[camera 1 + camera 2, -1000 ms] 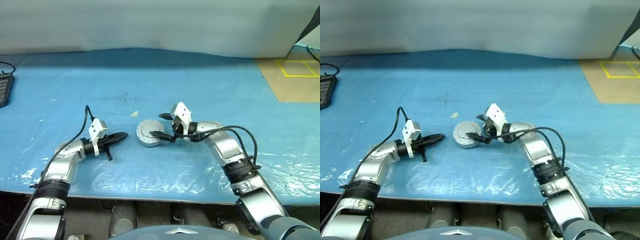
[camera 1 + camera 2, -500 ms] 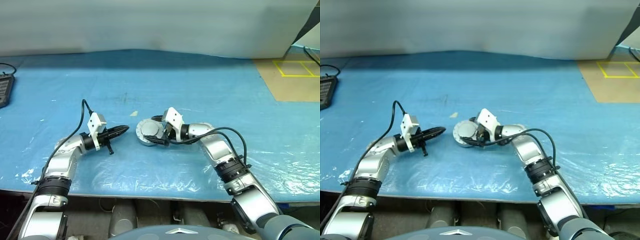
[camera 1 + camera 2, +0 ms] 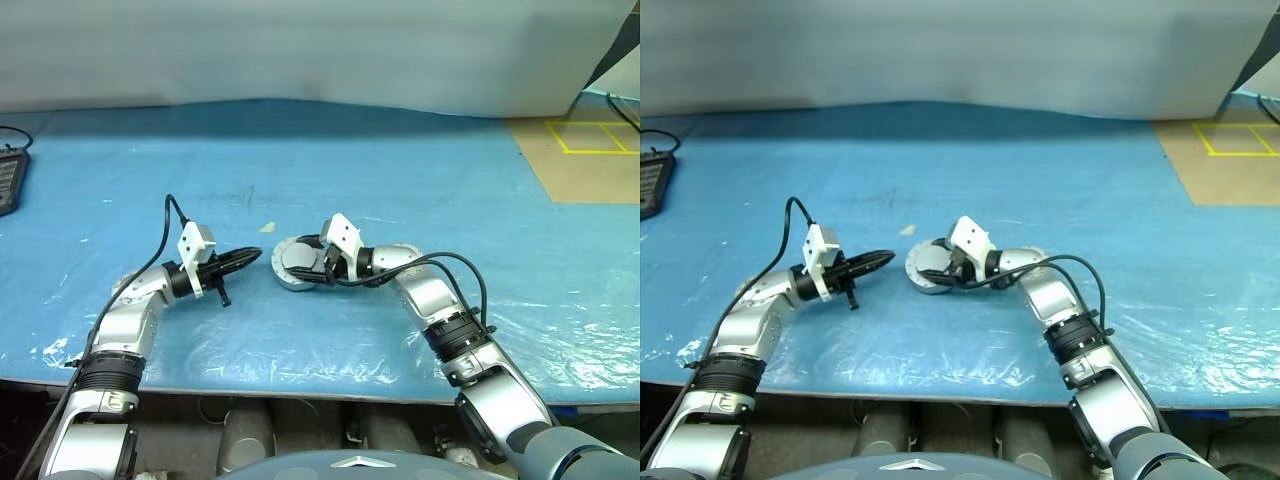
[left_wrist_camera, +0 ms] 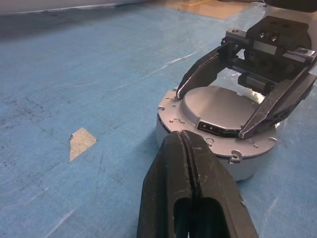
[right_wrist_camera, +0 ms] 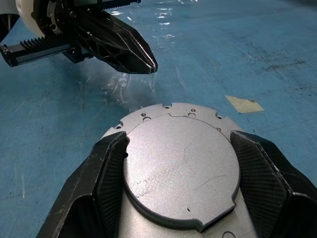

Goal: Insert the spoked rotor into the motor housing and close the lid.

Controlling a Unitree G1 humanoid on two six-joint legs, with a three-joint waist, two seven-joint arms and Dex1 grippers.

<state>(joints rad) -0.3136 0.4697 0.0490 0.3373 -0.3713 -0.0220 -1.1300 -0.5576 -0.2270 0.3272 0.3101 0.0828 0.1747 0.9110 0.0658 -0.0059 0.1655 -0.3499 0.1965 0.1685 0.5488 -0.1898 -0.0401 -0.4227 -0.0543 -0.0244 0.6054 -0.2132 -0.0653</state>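
The motor housing (image 3: pixel 288 280) sits on the blue table, a squat silver-grey puck. The lid (image 5: pixel 181 168) lies on top of it, plain grey face up. My right gripper (image 3: pixel 305 263) reaches in from the right and straddles the lid, one finger (image 5: pixel 111 168) pressed against each side of its rim. My left gripper (image 3: pixel 255 257) is shut and empty, hovering just left of the housing with its tip (image 4: pixel 183 136) aimed at the housing wall (image 4: pixel 168 131). The spoked rotor is hidden from view.
A blue plastic sheet (image 3: pixel 420 180) covers the table, wrinkled near the front edge. A small tan tape scrap (image 3: pixel 268 227) lies just behind the housing. A dark device (image 3: pixel 8 175) sits at the far left. A tan patch of the table top with yellow marks (image 3: pixel 585 150) shows at the far right.
My right gripper slid left over the housing, and its fingers drew in from wide open to the lid's rim. My left gripper lifted a little.
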